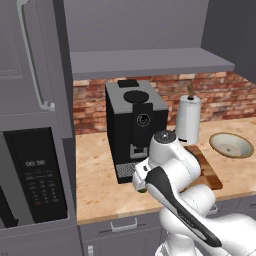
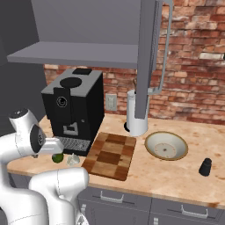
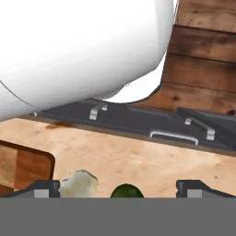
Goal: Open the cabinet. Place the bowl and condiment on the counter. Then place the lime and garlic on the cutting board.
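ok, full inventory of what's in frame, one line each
cabinet: 1, grey, on the wall, door open
coffee machine: 1, black, back of counter
paper-towel roll: 1, white, right of machine
cutting board: 1, checkered brown, in front of roll
bowl: 1, cream, right of board
condiment: 1, black, far right
lime: 1, green, counter left of board
garlic: 1, whitish, beside lime
counter: 1, beige
microwave: 1, black, tall unit at left
end effector: 1, open, over lime and garlic
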{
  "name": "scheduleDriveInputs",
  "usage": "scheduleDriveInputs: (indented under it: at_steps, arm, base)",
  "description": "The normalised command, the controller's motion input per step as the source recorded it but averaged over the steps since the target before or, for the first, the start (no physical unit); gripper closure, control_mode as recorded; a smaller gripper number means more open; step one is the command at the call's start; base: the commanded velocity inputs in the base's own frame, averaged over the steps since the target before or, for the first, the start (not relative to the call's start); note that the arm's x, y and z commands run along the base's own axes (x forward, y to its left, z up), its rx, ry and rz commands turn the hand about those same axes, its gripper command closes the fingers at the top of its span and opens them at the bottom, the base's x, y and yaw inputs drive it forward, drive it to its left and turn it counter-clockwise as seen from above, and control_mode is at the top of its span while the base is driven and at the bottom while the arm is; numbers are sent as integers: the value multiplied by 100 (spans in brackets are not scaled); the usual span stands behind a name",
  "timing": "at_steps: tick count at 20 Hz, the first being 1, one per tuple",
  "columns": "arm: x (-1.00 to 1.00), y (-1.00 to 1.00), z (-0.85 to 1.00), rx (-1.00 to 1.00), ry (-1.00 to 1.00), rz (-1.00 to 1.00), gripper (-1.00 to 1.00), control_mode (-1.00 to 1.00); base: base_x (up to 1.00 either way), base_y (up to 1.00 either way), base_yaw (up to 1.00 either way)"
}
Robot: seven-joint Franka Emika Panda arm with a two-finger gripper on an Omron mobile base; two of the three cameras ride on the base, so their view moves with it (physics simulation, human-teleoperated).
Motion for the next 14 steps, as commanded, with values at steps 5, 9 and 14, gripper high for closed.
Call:
scheduleDriveInputs:
  at_steps: [5, 9, 14]
  arm:
    - [14, 6, -11, 0, 4, 0, -100, -100]
    - [16, 0, -9, 0, 0, 0, -100, -100]
    - [20, 0, -13, 0, 1, 0, -100, -100]
  base:
    - [0, 0, 0]
    - [0, 0, 0]
    - [0, 0, 0]
